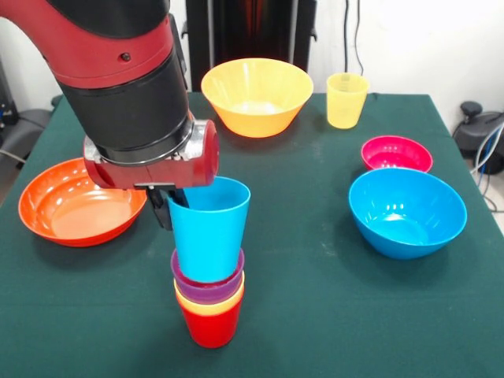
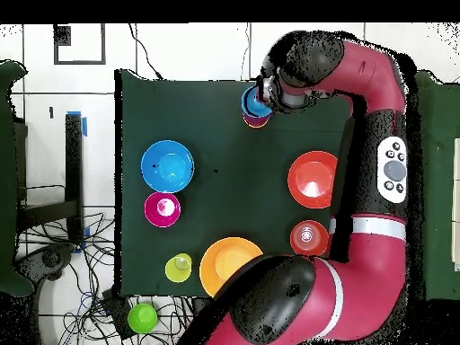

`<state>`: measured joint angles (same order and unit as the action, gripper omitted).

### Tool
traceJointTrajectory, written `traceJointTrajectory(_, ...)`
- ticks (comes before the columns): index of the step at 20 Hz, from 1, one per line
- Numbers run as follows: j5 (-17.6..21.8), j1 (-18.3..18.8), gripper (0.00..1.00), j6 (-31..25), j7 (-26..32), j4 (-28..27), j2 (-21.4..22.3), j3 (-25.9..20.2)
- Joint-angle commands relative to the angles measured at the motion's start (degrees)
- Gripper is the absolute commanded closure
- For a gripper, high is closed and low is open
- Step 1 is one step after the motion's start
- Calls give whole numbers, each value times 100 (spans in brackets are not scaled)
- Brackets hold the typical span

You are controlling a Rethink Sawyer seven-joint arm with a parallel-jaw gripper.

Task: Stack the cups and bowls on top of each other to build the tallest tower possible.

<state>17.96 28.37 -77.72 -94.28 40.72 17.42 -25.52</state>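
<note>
A tower of cups stands near the table's front edge: a red cup [image 1: 211, 329] at the base, then a yellow-orange cup [image 1: 208, 302], then a purple cup [image 1: 208, 281]. A blue cup [image 1: 209, 228] sits high in the purple one, slightly tilted. My gripper [image 1: 175, 206] is shut on the blue cup's left rim, with one dark finger [image 1: 161, 211] showing outside the wall. From overhead the blue cup [image 2: 255, 104] shows under the gripper [image 2: 264, 92]. Elsewhere stand a pale yellow cup [image 1: 346, 100], a large yellow-orange bowl [image 1: 257, 96], a blue bowl [image 1: 407, 213], a magenta bowl [image 1: 396, 153] and a wide orange bowl [image 1: 77, 202].
A small orange-red bowl [image 2: 307, 237] sits on the table beside the arm in the overhead view; the arm hides it in the front view. A green object [image 2: 142, 317] lies off the table near cables. The table edge [image 1: 315, 370] runs close to the tower.
</note>
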Motion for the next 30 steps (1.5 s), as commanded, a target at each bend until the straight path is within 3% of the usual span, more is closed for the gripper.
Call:
traceJointTrajectory(1,479,47,100,397,2071,573,-113,-180)
traceJointTrajectory(7,458,102,100,502,2035,809,-38,-140)
traceJointTrajectory(17,555,103,100,238,2208,698,-84,-168)
traceJointTrajectory(30,674,140,100,324,2317,769,-79,-126)
